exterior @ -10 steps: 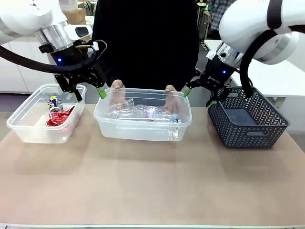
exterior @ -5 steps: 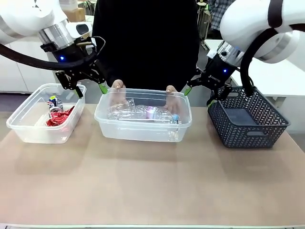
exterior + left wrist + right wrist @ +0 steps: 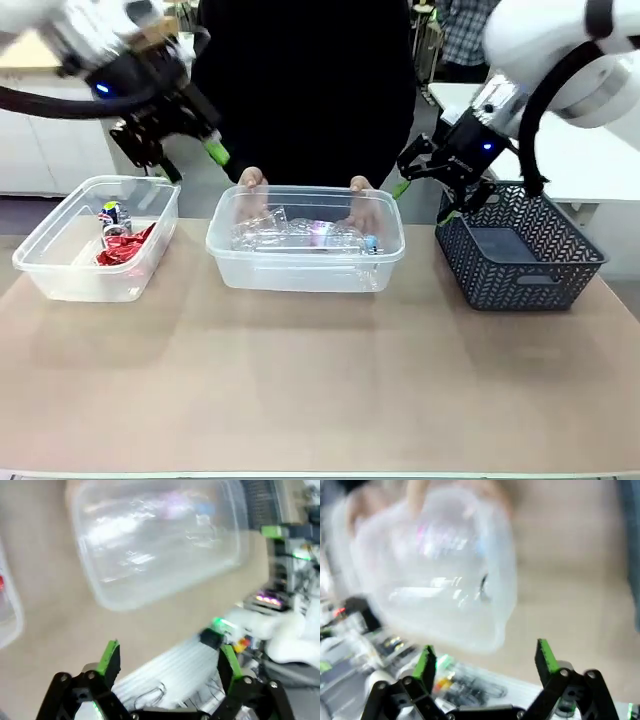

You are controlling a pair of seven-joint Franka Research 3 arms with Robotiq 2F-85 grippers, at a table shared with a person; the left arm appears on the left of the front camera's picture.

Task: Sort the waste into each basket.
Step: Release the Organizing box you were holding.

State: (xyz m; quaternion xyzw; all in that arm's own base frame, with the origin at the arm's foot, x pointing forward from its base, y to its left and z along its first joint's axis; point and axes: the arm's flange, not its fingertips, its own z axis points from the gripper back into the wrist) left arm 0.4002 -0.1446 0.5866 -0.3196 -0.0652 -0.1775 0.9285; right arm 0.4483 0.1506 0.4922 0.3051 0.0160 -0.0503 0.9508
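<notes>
Two clear baskets stand on the table. The left basket (image 3: 75,280) holds a red foil wrapper (image 3: 127,248) and a small printed can (image 3: 113,215). Clear plastic bottles (image 3: 290,237) lie in the middle basket (image 3: 300,275), and a person's hands (image 3: 251,181) grip its far rim. My left gripper (image 3: 192,162) hangs open and empty above the gap between the two baskets. Just right of the middle basket, my right gripper (image 3: 423,200) is also open and empty. Both wrist views look down past open grippers, left (image 3: 169,660) and right (image 3: 485,659), at the middle basket (image 3: 125,595) (image 3: 485,630).
A dark lattice basket (image 3: 520,285) stands at the right, just beside my right gripper. The near half of the brown table (image 3: 320,390) is bare. The person stands close behind the middle basket.
My left arm has risen, and shows blurred. My right gripper has lifted a little. The middle basket has shifted slightly to the right.
</notes>
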